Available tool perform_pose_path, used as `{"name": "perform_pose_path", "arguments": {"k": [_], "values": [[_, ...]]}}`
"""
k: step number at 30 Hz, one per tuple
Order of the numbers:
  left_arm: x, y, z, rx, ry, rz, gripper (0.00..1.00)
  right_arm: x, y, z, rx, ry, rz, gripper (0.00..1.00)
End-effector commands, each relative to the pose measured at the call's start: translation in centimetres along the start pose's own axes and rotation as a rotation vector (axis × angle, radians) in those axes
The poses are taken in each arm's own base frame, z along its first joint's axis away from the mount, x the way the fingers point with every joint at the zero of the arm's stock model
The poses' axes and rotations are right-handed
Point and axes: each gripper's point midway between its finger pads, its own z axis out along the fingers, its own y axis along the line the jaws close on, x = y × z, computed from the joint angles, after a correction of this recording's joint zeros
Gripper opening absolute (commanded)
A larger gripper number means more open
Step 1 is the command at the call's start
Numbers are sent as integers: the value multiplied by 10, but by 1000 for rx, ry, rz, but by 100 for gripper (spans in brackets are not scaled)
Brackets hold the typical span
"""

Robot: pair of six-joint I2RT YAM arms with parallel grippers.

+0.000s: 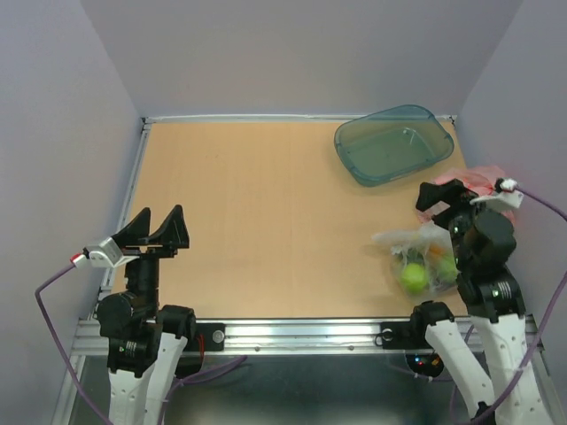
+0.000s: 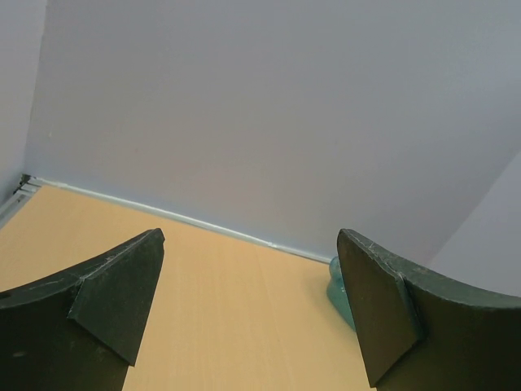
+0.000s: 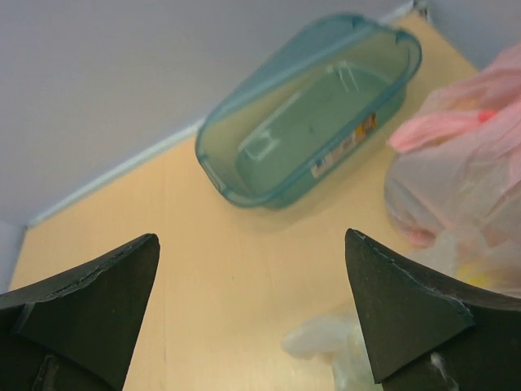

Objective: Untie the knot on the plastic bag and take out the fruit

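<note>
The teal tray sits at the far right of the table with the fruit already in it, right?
No. The teal tray does sit at the far right of the table, but it is empty: the top external view shows the fruit inside the plastic bag nearer the front.

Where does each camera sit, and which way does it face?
Top: above and behind the arms, looking down on the table; shows both arms with left pincer and right pincer.
Left wrist: on the left arm, facing over the table to the back wall; its open fingers frame the view.
Right wrist: on the right arm, facing the tray and pink bag; its open fingers show.
Shared: the tray appears in all three; the left wrist view catches only its edge.
</note>
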Motion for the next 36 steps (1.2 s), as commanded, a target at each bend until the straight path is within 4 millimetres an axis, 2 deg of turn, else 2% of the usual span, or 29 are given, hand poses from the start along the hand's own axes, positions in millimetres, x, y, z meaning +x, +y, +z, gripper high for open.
{"name": "perform_pose_path", "arguments": {"k": [1,2,5,9,10,11,12,13,23,26,31,34,36], "values": [[-16,-17,-10,74,-26,-12,99,43,-5,13,98,282,-9,100],[-10,-18,-8,79,3,-4,99,57,-7,20,116,346,-25,100],[24,-12,6,55,148,16,99,88,-15,22,157,483,-41,100],[53,-16,14,91,268,18,99,118,-52,19,359,598,-81,100],[57,-19,15,109,288,19,99,120,-70,14,460,609,-111,100],[63,-18,17,107,314,24,99,121,-78,13,510,609,-126,100],[63,-19,17,112,318,26,99,122,-93,10,587,607,-162,100],[65,-19,17,111,324,26,98,122,-98,9,623,595,-157,100],[55,-26,9,141,287,15,98,136,-138,-1,881,536,-140,100],[51,-29,6,151,272,6,98,151,-142,-4,913,571,-117,100],[44,-33,2,166,250,3,98,190,-154,-16,1008,660,-51,97],[43,-33,-1,171,245,7,98,203,-157,-21,1046,670,-3,92],[39,-33,-2,167,232,6,98,210,-159,-24,1060,679,15,86]]}}
